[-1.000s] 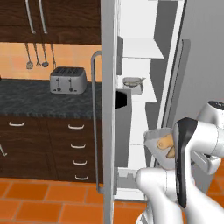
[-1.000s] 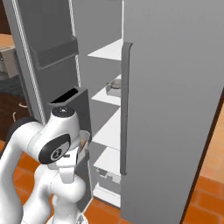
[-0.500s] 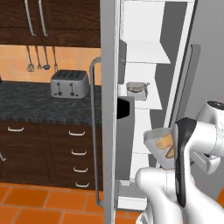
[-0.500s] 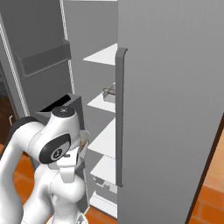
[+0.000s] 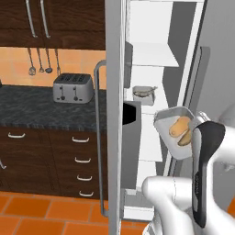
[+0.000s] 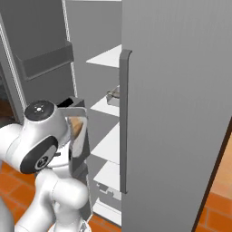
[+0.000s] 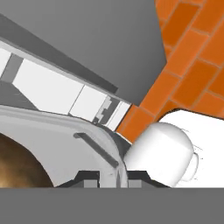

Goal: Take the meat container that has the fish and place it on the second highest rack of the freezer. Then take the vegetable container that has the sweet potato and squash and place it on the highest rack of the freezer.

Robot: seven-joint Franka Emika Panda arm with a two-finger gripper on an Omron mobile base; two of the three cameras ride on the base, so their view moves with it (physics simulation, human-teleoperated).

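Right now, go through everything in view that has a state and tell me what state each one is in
Freezer: door open.
Fish container: resting on the second highest rack.
Vegetable container: held tilted in front of the shelves, not yet placed.
Highest rack: nothing on it.
Gripper: jaws shut on the vegetable container's rim.
Wider door: closed.
Drawers: closed.

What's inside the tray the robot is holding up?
Two orange and tan vegetable pieces lie inside the tilted tray. The robot's arm covers the tray's lower right part, so anything else there is hidden.
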